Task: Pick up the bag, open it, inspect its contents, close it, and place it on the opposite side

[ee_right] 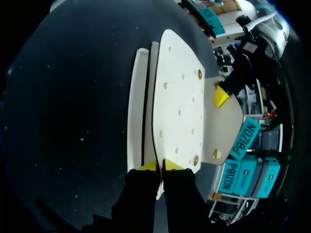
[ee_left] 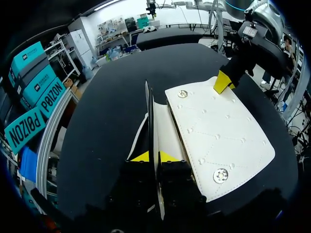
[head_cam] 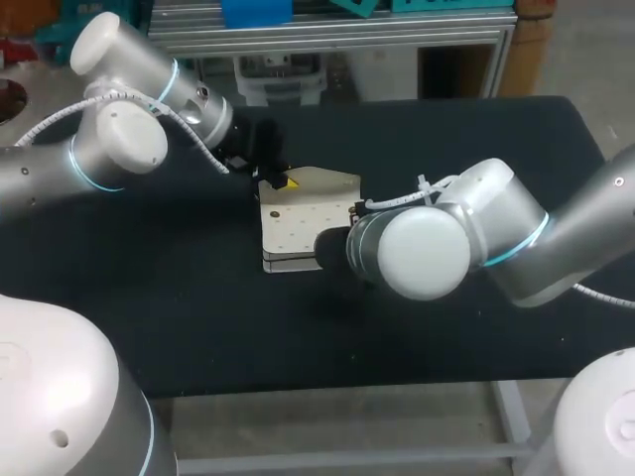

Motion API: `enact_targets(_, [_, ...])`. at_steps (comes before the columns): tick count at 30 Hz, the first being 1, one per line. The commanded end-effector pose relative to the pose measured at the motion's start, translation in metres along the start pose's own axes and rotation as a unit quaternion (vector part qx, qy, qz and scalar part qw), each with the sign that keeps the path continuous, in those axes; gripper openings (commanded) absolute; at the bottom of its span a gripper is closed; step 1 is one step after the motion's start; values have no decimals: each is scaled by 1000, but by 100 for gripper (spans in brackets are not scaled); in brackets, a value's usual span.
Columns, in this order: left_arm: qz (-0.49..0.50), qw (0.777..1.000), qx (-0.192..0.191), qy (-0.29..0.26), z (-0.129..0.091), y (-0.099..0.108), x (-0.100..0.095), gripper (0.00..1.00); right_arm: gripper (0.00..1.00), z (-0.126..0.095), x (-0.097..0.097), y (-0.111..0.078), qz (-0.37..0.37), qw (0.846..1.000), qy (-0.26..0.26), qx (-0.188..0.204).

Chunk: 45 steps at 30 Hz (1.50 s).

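While the bag (head_cam: 303, 223) lies open at frame centre, my left gripper (ee_left: 154, 156) and right gripper (ee_right: 160, 165) each pinch, it seems, one thin wall.

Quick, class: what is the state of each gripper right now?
Left gripper: jaws shut on the bag.
Right gripper: jaws shut on the bag too.

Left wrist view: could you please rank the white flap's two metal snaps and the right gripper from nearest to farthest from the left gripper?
1. The near snap, on the flap corner just beside the left gripper.
2. The far snap, on the flap corner farther ahead of it.
3. The right gripper, at the flap's far edge, out past the far snap.
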State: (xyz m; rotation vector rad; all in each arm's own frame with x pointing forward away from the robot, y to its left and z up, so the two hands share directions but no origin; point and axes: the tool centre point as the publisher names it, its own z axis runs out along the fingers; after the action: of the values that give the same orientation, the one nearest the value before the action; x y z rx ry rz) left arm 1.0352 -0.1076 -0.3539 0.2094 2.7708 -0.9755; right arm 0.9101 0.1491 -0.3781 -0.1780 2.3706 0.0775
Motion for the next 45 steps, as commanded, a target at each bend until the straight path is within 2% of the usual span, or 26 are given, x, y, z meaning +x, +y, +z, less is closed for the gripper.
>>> enact_targets(1, [-5, 1000, 3, 1, -8, 0, 0, 0, 73, -11, -1, -2, -2, 999, -41, -6])
enact_targets(2, [-9, 1000, 2, 1, -10, -1, 0, 0, 100, -15, -3, -2, -3, 999, -44, -6])
enact_targets(14, [-81, 996, -5, -26, -38, -8, 1, 0, 100, -65, -32, -10, 6, 997, -72, -19])
enact_targets(24, [-72, 997, -4, -30, -71, -44, 12, 0, 100, -89, -49, -17, 2, 994, -105, -3])
enact_targets(25, [-70, 997, -4, -30, -74, -46, 14, 0, 65, -92, -51, -17, 2, 994, -110, -2])
enact_targets(27, [-68, 997, 0, -28, -81, -52, 15, 0, 26, -97, -53, -19, 3, 993, -118, -1])
enact_targets(28, [-70, 997, 2, -26, -85, -55, 16, 0, 0, -100, -55, -19, 2, 992, -122, -1])
enact_targets(33, [-73, 997, 2, -21, -89, -59, 20, 0, 0, -110, -61, -19, 2, 991, -136, 1])
enact_targets(45, [-73, 997, 2, -21, -89, -59, 20, 0, 0, -117, -71, -19, -8, 990, -137, 9])
